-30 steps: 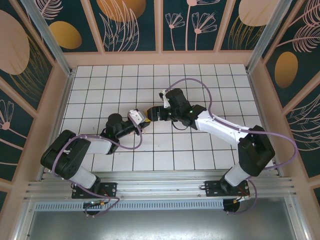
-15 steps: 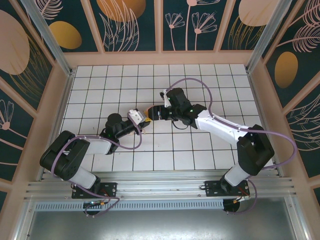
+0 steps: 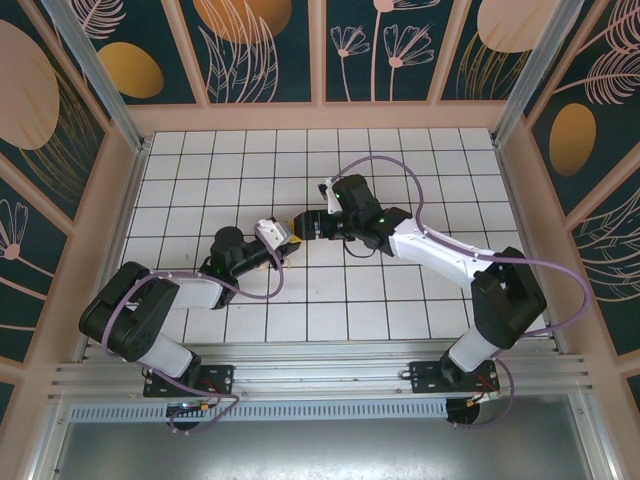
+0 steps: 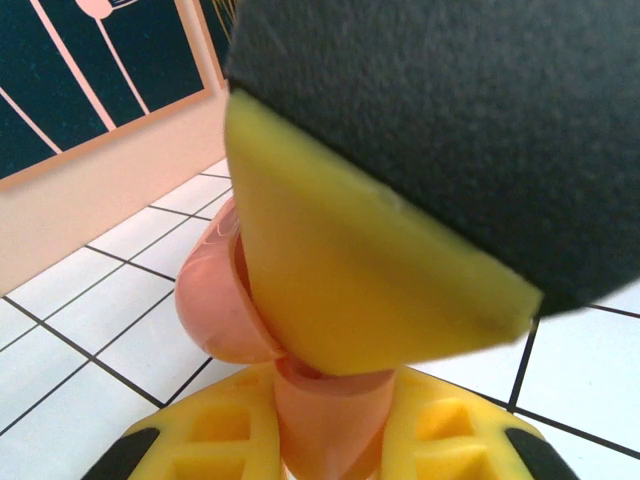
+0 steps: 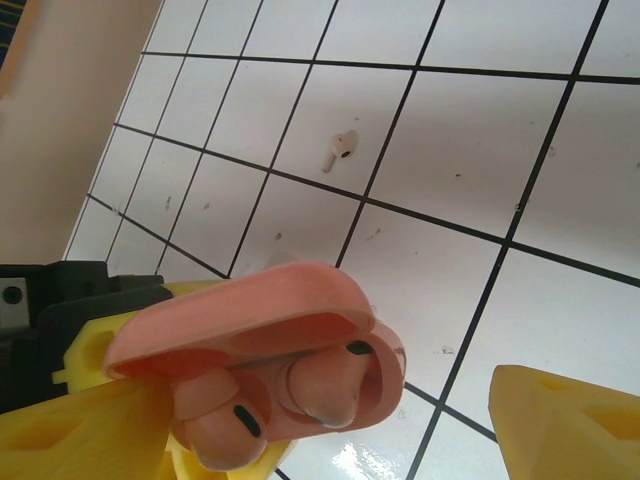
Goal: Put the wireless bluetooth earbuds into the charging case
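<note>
As we took stock, we logged: left gripper (image 3: 288, 240), fingers clenched on an open pink case (image 5: 250, 325); two pink earbuds (image 5: 320, 390) sitting inside it; right gripper (image 3: 306, 226), fingers spread wide, flanking the case; one beige earbud (image 5: 340, 148) loose on the tiled table (image 5: 520, 160).

Salmon-pink charging case (image 5: 250, 330), two pink earbuds (image 5: 320, 385) with black ovals. Pale beige loose earbud (image 5: 340, 148), upper centre. Yellow right gripper fingers (image 5: 570, 420). White tiles (image 5: 480, 150), black grid. Dark teal walls (image 3: 260, 50), peach leaf motifs.
</note>
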You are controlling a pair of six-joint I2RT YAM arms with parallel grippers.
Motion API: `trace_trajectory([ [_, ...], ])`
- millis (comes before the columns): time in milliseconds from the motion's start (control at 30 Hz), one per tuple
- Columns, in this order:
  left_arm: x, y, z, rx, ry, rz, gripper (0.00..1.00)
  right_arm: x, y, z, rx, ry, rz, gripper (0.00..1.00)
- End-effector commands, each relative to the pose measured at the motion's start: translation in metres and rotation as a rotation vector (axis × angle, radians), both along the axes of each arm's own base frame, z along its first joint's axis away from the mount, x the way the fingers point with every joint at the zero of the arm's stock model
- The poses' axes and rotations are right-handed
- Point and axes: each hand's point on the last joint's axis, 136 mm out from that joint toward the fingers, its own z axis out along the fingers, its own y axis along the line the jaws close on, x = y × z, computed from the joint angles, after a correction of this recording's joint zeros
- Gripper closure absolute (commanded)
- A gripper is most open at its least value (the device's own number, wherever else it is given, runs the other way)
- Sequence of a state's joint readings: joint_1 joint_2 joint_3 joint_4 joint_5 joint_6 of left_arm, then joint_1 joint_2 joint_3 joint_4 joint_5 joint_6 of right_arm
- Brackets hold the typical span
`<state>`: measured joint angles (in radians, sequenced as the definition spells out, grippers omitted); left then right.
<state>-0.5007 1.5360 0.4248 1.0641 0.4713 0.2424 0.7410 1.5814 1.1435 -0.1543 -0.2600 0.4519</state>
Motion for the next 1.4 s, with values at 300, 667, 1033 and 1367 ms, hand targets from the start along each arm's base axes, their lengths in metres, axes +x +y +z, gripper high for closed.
trace_trajectory([
  [300, -0.006, -0.005, 0.016, -0.036, -0.037, -0.035, 0.91, -0.006, -0.012, 0.066, 0.135, -0.123, -0.014, 0.23],
  [667, -0.005, -0.005, 0.018, -0.043, -0.037, -0.038, 0.91, -0.018, -0.005, 0.054, 0.185, -0.027, 0.050, 0.62],
  [1033, -0.005, -0.005, 0.018, -0.041, -0.040, -0.037, 0.91, -0.015, 0.002, 0.036, 0.161, 0.027, 0.058, 0.72],
  [1367, -0.007, -0.005, 0.022, -0.046, -0.048, -0.038, 0.91, -0.013, 0.007, 0.027, 0.154, 0.044, 0.066, 0.77],
])
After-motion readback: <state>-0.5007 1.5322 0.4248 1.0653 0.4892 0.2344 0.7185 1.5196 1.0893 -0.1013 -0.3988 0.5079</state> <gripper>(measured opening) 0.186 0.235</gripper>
